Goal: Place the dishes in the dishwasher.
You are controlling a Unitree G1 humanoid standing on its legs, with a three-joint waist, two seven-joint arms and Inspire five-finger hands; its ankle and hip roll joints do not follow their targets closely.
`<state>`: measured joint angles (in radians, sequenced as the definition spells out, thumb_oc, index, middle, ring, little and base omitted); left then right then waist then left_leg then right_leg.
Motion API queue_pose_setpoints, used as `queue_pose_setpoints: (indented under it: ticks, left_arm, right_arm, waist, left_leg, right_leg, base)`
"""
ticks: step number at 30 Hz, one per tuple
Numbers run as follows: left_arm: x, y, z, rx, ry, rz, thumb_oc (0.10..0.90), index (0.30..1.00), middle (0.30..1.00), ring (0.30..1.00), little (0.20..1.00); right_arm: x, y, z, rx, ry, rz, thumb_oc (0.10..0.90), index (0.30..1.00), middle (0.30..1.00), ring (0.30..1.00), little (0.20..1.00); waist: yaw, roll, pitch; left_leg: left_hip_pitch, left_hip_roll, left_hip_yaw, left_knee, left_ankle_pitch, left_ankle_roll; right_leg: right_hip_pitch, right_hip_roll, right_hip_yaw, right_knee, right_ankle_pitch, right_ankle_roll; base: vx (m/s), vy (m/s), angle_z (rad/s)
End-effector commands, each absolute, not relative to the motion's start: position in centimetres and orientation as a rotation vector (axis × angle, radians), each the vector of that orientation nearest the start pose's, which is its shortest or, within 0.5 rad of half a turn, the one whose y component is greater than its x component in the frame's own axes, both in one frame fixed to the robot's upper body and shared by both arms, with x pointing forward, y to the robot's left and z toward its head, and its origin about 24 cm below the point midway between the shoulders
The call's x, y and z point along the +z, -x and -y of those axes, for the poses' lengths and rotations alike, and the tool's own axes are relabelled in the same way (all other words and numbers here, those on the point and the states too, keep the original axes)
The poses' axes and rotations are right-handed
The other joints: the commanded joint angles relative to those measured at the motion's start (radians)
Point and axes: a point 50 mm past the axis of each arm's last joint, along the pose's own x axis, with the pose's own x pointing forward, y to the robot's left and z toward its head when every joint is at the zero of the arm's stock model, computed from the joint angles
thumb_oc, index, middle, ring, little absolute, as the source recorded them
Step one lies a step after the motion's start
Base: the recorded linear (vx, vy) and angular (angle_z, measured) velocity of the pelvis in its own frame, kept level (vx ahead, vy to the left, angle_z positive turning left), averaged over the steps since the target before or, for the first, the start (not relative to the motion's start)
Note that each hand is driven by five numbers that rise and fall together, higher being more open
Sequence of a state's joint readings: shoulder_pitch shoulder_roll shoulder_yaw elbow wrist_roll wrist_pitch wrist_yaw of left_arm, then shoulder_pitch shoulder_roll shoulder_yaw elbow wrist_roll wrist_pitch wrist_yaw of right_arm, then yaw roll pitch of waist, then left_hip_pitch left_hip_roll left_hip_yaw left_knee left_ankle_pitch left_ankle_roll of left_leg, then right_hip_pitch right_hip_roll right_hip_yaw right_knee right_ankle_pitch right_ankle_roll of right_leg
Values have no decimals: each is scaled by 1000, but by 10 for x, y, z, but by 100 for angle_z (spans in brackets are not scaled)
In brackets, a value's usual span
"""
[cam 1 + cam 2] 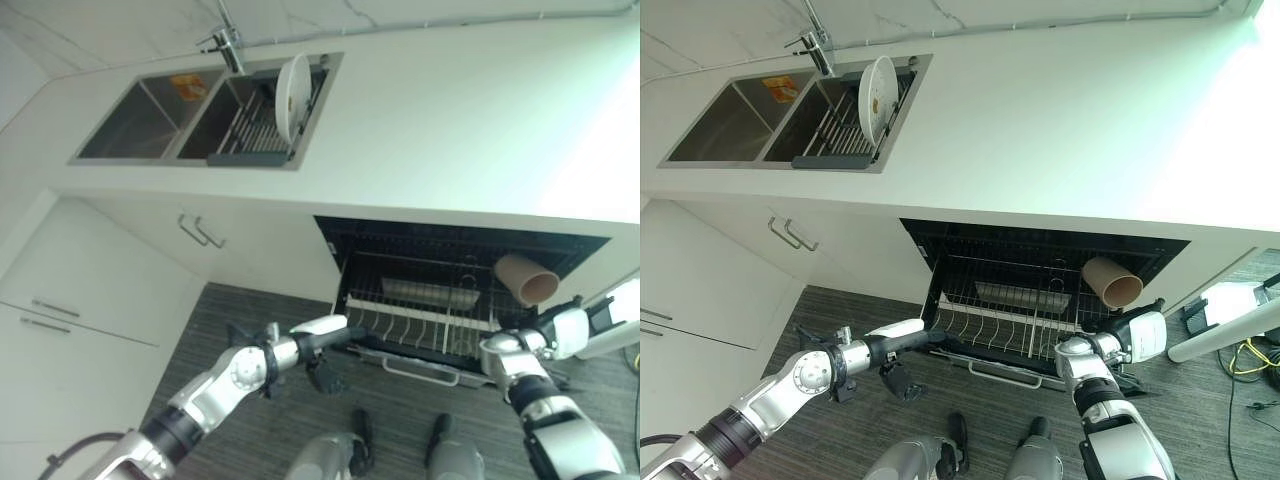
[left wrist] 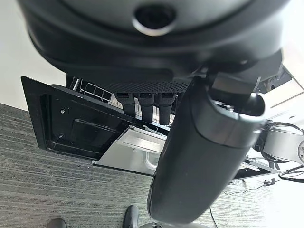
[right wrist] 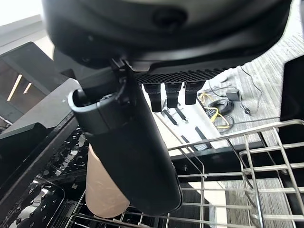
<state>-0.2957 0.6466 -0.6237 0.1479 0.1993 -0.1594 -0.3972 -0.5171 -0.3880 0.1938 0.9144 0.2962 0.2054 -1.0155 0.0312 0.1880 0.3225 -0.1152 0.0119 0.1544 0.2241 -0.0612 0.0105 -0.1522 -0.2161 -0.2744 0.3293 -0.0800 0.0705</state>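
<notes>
A tan cup (image 1: pixel 527 278) lies tilted at the right end of the pulled-out wire rack (image 1: pixel 420 320) of the open dishwasher. My right hand (image 1: pixel 548 330) sits just below and beside the cup. In the right wrist view its thumb (image 3: pixel 126 147) crosses in front of the cup (image 3: pixel 102 194) and its fingers (image 3: pixel 166 97) are straight; I cannot tell whether it touches the cup. My left hand (image 1: pixel 318 345) reaches to the rack's front left corner with straight fingers (image 2: pixel 145 102), open and holding nothing. A white plate (image 1: pixel 292 97) stands upright in the drying rack (image 1: pixel 245 135) in the right sink basin.
The double sink (image 1: pixel 130 125) is set in the white counter at the back left, with a faucet (image 1: pixel 230 42) and an orange sponge (image 1: pixel 188 87) in the left basin. The dishwasher's black door (image 2: pixel 71 128) hangs open low. White cabinets with handles (image 1: pixel 200 232) stand left.
</notes>
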Motion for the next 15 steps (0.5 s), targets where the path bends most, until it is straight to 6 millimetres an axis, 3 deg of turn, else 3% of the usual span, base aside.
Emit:
queue_pose_setpoints:
  ticks: [1,7,11,15]
  left_arm:
    - [55,-258,-123,-986,-904,103,800,900,900,900,900]
    - [53,-259,-123,-975,-902,96,800,900,900,900,900]
    - [53,-262,-123,-960,-901,91,800,900,900,900,900]
    - [53,-265,-122,-956,-902,87,800,900,900,900,900]
  right_arm:
    - [39,-319,264,-996,530,-229,800,900,900,900,900]
    - [49,-330,241,-795,563,-121,800,900,900,900,900]
    - [44,-328,229,-700,538,-118,800,900,900,900,900]
    - [43,-327,228,-673,491,-114,800,900,900,900,900]
  waist:
    - [13,-40,-27]
    - [1,-47,-26]
    - [-11,-55,-25]
    - [-19,-58,-25]
  left_leg:
    - [-52,39,-28,76,-104,-44]
    - [-50,43,-23,76,-104,-46]
    - [-48,52,-14,76,-103,-49]
    - [-45,60,-4,76,-100,-53]
  right_leg:
    - [57,-41,24,-29,-61,86]
    - [52,-38,30,-29,-61,84]
    - [50,-37,33,-29,-62,84]
    - [50,-40,30,-29,-60,85]
  base:
    - [0,0,0]
    - [-2,1,-2]
    - [-6,1,-3]
    - [0,0,0]
